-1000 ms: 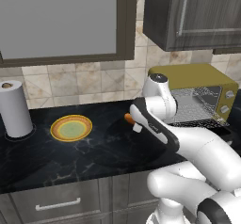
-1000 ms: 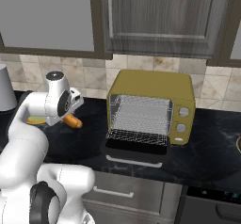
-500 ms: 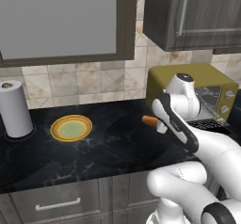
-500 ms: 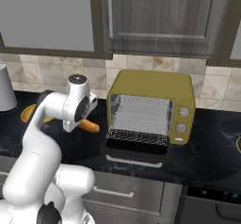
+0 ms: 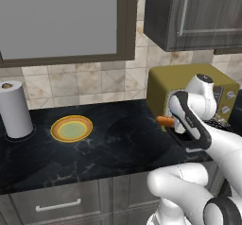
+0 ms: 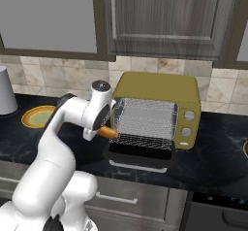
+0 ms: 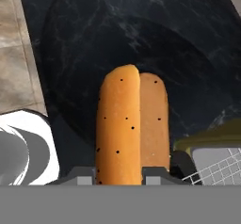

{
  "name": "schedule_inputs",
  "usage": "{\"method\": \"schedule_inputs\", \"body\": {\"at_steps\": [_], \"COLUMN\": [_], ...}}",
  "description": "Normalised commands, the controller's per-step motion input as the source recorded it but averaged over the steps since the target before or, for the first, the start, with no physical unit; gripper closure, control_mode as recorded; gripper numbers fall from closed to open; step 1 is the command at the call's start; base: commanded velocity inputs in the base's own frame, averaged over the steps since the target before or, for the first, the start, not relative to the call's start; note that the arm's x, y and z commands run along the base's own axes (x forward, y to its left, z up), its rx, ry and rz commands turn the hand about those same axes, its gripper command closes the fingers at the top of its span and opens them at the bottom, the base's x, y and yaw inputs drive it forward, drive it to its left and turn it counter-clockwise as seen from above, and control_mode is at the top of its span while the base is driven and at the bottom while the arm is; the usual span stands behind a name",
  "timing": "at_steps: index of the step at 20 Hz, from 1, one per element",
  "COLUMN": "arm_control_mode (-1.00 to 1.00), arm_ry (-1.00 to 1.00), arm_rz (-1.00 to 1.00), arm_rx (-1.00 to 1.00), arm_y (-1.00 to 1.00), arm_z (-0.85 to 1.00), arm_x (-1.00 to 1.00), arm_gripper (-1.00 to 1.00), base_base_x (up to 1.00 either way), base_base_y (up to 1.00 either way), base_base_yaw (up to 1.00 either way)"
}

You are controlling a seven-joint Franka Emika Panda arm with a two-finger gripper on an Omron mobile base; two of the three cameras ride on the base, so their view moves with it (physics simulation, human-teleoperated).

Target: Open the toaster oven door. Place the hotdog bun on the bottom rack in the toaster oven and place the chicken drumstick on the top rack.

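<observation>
The mustard-yellow toaster oven (image 6: 160, 87) stands on the black counter with its door (image 6: 140, 155) folded down flat and its wire racks (image 6: 145, 121) bare. My gripper (image 6: 102, 130) is shut on the hotdog bun (image 6: 109, 133), holding it level just left of the oven's open mouth, above the door's left end. From the left base, the bun (image 5: 165, 120) pokes out left of the gripper (image 5: 172, 123) in front of the oven (image 5: 189, 84). Seen from the hand, the bun (image 7: 129, 124) runs lengthwise between the fingertips (image 7: 84, 174), with the oven's corner (image 7: 214, 140) at lower right. The chicken drumstick is out of view.
An orange plate (image 5: 72, 128) sits on the counter to the left, with a paper towel roll (image 5: 14, 109) at the far left. Wall cabinets (image 6: 160, 16) hang above the oven. A tiled wall backs the counter.
The arm has swung to the right, carrying the bun from near the plate across the counter to the left edge of the oven's open front.
</observation>
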Motion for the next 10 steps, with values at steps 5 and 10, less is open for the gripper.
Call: {"method": "schedule_inputs", "body": {"at_steps": [5, 10], "arm_control_mode": [-1.0, -1.0], "arm_ry": [0.05, 0.17], "arm_rz": [0.05, 0.09], "arm_rx": [0.0, 0.0], "arm_y": [-0.57, -0.55], "arm_z": [0.03, 0.0], "arm_x": [0.15, 0.24], "arm_gripper": [1.0, 1.0], "base_base_x": [0.0, 0.0], "base_base_y": [0.0, 0.0], "base_base_yaw": [0.0, 0.0]}}
